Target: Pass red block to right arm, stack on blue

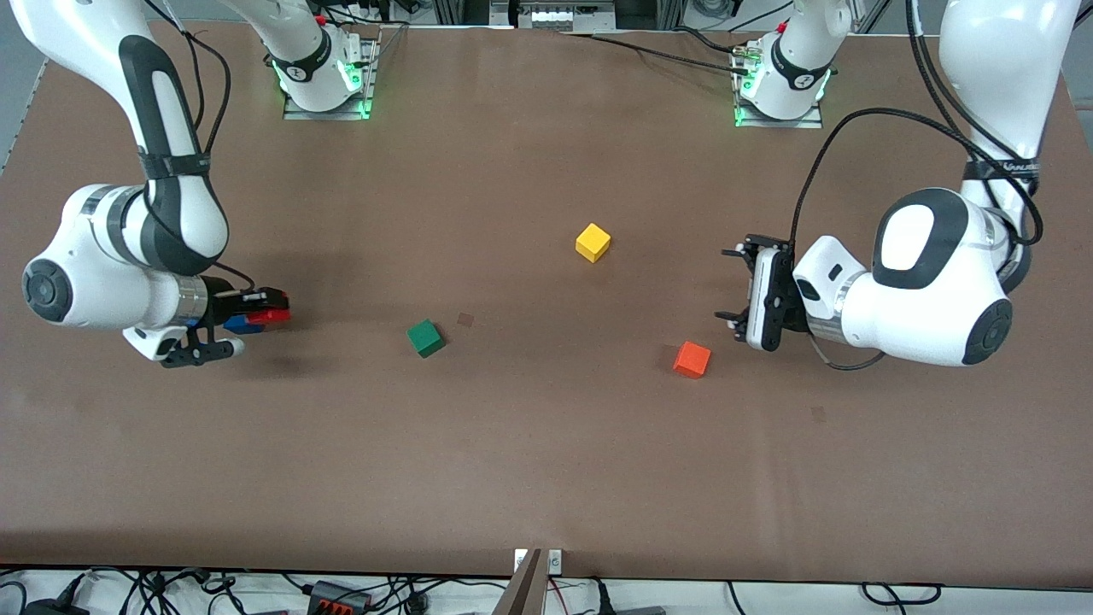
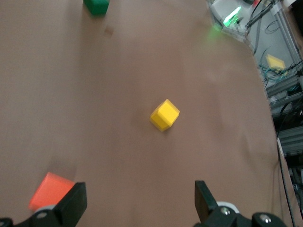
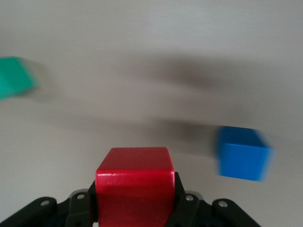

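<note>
My right gripper (image 1: 277, 311) is shut on the red block (image 1: 271, 315), holding it low over the table at the right arm's end. In the right wrist view the red block (image 3: 135, 182) sits between the black fingers of my right gripper (image 3: 135, 191). The blue cube (image 3: 242, 153) rests on the table off to one side of it, apart from it. From the front the blue cube (image 1: 241, 325) shows partly hidden under the gripper. My left gripper (image 1: 733, 284) hangs open and empty over the table at the left arm's end, and its fingers stay wide apart in the left wrist view (image 2: 140, 196).
An orange cube (image 1: 692, 359) lies just beside the left gripper, also seen as the orange cube (image 2: 49, 190) by one finger. A yellow cube (image 1: 593, 243) sits mid-table. A green cube (image 1: 424, 337) lies between the right gripper and the table's middle.
</note>
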Tool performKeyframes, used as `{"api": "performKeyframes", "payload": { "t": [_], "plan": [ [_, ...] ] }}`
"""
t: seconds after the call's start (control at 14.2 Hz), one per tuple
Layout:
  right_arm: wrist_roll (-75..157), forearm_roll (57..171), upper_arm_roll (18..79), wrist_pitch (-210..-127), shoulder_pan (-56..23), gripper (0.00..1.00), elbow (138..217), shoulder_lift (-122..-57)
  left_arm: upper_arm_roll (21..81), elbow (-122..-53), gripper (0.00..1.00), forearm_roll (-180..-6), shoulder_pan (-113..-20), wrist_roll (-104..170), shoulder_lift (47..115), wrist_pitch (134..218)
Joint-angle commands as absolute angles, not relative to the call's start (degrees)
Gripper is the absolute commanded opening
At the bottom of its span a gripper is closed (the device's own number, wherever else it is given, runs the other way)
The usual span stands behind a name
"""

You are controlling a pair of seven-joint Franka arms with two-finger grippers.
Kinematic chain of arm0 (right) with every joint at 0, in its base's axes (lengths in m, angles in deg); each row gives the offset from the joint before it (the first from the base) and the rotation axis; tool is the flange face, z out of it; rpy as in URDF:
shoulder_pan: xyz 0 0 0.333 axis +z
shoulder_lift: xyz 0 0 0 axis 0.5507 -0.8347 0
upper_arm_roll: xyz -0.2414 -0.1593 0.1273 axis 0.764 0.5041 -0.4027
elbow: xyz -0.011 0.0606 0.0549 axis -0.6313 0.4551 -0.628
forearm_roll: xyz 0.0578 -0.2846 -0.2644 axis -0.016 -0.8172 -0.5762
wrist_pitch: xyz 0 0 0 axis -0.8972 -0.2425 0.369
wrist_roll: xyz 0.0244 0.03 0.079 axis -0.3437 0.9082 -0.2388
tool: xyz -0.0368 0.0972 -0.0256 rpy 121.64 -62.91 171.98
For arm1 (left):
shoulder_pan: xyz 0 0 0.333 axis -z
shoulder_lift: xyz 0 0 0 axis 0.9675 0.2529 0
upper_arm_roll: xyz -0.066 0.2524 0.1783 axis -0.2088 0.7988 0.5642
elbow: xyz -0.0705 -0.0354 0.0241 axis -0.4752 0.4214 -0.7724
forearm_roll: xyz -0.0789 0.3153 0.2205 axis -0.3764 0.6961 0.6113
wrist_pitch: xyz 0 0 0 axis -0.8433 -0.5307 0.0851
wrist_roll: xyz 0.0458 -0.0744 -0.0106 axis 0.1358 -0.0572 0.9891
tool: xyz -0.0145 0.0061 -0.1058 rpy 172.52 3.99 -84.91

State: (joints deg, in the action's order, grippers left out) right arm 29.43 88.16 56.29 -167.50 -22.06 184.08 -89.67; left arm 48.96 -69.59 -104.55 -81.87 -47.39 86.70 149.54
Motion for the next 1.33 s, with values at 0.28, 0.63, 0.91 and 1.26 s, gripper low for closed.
{"api": "performKeyframes", "payload": {
  "t": [0.28, 0.63, 0.91, 1.26],
  "plan": [
    [34.26, 74.67, 58.17, -182.13, -22.34, 0.00, 201.35, -80.32, 48.76, -67.76, 1.00, -83.28, -83.61, -21.42, 82.56, 147.60],
    [34.52, 74.14, 58.96, -190.12, -24.10, 0.00, 200.92, -84.44, 49.28, -68.11, 1.00, -76.06, -82.91, 0.85, 75.45, 143.90],
    [36.72, 75.10, 58.79, -190.22, -23.49, 0.00, 199.77, -85.67, 58.21, -72.22, 1.00, -77.45, -79.60, 9.12, 67.45, 147.48],
    [36.20, 77.12, 58.70, -189.52, -23.66, 0.00, 197.67, -87.78, 67.65, -83.39, 1.00, -85.90, -76.32, 29.81, 56.73, 155.82]
  ]
}}
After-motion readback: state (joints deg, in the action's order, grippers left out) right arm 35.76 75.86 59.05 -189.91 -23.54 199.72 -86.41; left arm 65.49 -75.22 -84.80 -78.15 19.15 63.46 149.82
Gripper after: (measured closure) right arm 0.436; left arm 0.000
